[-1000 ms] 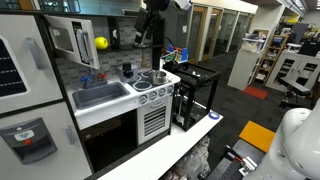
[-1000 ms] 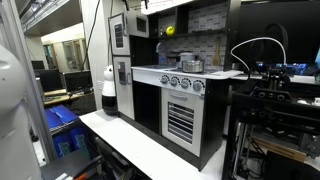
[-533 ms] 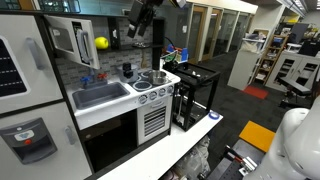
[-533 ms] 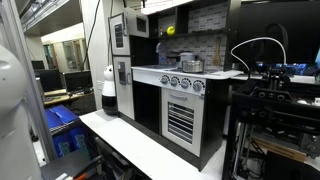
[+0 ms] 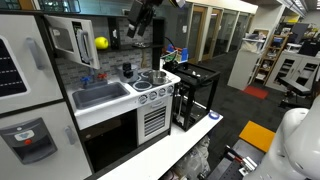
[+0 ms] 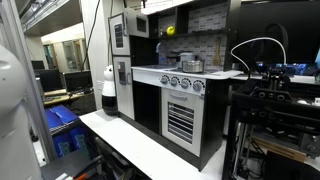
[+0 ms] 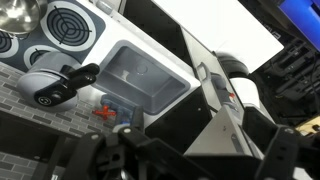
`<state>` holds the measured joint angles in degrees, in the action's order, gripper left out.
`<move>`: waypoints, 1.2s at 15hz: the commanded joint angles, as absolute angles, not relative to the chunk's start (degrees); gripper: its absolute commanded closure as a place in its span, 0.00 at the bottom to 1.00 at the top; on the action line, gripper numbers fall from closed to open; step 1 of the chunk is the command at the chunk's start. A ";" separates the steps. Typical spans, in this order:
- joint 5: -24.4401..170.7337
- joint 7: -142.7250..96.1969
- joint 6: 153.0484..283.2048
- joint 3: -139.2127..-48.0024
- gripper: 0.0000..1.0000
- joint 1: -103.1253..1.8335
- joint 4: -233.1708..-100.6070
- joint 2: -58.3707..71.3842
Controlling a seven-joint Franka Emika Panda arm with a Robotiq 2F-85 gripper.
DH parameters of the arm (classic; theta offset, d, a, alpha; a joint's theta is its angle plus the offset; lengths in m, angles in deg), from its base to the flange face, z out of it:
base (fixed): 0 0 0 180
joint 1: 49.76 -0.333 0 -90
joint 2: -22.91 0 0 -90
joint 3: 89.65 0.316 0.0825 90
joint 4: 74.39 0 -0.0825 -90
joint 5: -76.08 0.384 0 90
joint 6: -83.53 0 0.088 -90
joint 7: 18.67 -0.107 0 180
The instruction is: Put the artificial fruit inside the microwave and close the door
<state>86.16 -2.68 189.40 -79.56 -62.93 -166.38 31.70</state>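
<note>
The yellow artificial fruit (image 5: 101,43) (image 6: 170,31) rests on the open shelf just right of the microwave (image 5: 88,28), up at the left of the toy kitchen. The door (image 5: 62,40) (image 6: 118,35), white-framed with a dark window, is swung wide open. My gripper (image 5: 135,27) hangs high above the stove, to the right of the fruit and apart from it, tilted toward the microwave. In the wrist view my gripper (image 7: 190,165) has its dark fingers spread wide with nothing between them. The fruit does not show in that view.
Below the gripper are the sink (image 5: 100,95) (image 7: 140,75), its faucet (image 7: 55,85) and the stovetop with a pot (image 5: 146,80) (image 7: 20,15). A black frame (image 5: 195,95) stands to the right of the kitchen. A white robot body (image 5: 295,145) fills the near corner.
The gripper has shifted slightly left and tilted toward the microwave, and is still moving slowly. The fruit and the door have not moved.
</note>
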 commanded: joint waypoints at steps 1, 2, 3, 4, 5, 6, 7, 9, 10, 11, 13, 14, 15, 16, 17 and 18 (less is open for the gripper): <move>87.65 2.76 188.16 -80.14 0.00 -62.78 -162.25 30.04; 87.88 4.21 187.87 -80.10 0.00 -62.95 -160.88 29.41; 87.81 5.24 187.87 -79.81 0.00 -63.16 -159.21 28.48; 87.99 6.01 187.72 -79.48 0.00 -63.43 -157.53 27.51; 88.16 6.93 187.45 -79.17 0.00 -63.65 -156.03 26.65; 87.97 7.34 187.48 -78.61 0.00 -63.92 -154.29 25.44; 87.67 7.30 187.79 -78.05 0.00 -64.20 -152.70 24.14; 87.42 6.92 187.96 -76.80 0.00 -64.80 -149.56 21.50; 87.09 6.50 188.03 -76.14 0.00 -65.13 -148.09 20.18; 86.90 6.28 187.99 -75.51 0.00 -65.48 -146.64 18.92; 86.25 5.75 188.07 -74.61 0.00 -66.68 -143.64 16.51; 85.92 5.68 187.84 -74.11 0.00 -67.17 -141.95 15.34; 85.51 5.45 187.80 -73.72 0.00 -67.79 -140.32 14.20; 85.03 5.16 188.05 -73.41 0.00 -68.46 -139.00 13.27; 84.75 5.13 187.84 -73.19 0.00 -69.00 -137.71 12.42; 83.94 4.48 188.18 -73.09 0.00 -69.63 -136.88 11.75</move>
